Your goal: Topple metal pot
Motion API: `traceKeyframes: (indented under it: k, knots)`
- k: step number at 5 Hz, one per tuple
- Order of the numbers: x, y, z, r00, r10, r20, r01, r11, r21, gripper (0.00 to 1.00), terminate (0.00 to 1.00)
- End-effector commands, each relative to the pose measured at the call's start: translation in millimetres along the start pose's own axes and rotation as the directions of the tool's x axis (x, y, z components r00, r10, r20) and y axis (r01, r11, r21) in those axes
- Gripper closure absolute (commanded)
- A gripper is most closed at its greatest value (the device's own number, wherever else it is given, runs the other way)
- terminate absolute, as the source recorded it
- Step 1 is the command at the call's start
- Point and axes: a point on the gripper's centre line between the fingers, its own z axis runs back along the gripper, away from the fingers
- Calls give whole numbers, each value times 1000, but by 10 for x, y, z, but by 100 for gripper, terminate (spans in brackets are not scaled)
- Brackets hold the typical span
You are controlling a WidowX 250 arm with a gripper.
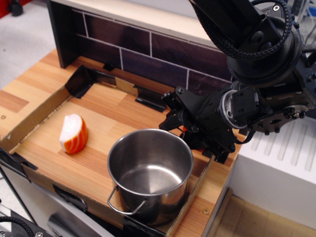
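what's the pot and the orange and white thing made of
Metal pot: polished steel by the look, with mirror reflections on its walls and thin wire handles. Orange-and-white toy: probably plastic, smooth with a slight gloss, though rubber or foam can't be ruled out.
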Motion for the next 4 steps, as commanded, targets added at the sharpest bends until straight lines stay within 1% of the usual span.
traceKeyframes:
  k: [1,2,3,4]
  knots:
    - [-1,106,94,1000,4,-25,-9,981,-191,100,0]
    - [38,208,189,999,-6,-38,-8,937,-348,100,0]
    - [76,289,210,997,7,-81,-43,895,-443,100,0]
    - [68,314,122,996,40,-80,-73,874,-480,100,0]
